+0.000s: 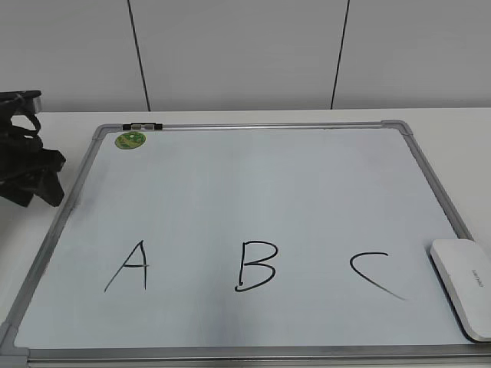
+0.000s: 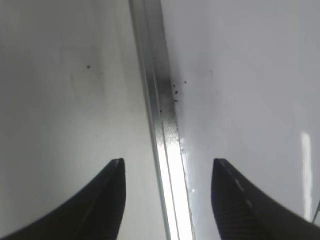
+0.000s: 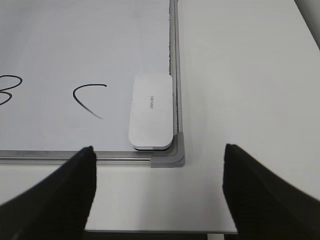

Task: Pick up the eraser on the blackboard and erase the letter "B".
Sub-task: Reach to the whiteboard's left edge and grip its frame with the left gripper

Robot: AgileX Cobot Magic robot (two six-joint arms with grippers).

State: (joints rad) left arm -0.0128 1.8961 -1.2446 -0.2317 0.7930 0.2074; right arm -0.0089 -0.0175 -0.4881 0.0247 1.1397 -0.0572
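Note:
The blackboard [image 1: 245,192] is a white board with a silver frame and lies flat on the table. The black letter "B" [image 1: 255,265] is at its near middle, between an "A" [image 1: 130,267] and a "C" [image 1: 376,274]. The white eraser [image 1: 464,285] lies in the board's near right corner; it also shows in the right wrist view [image 3: 151,111]. My right gripper [image 3: 159,172] is open and empty, above the bare table just in front of that corner. My left gripper [image 2: 167,172] is open and empty, straddling the board's left frame rail [image 2: 162,125].
The left arm [image 1: 27,153] rests at the far left beside the board. A green sticker [image 1: 130,140] and a small clip [image 1: 143,126] sit at the board's far left corner. The table's front edge [image 3: 160,231] is close under the right gripper.

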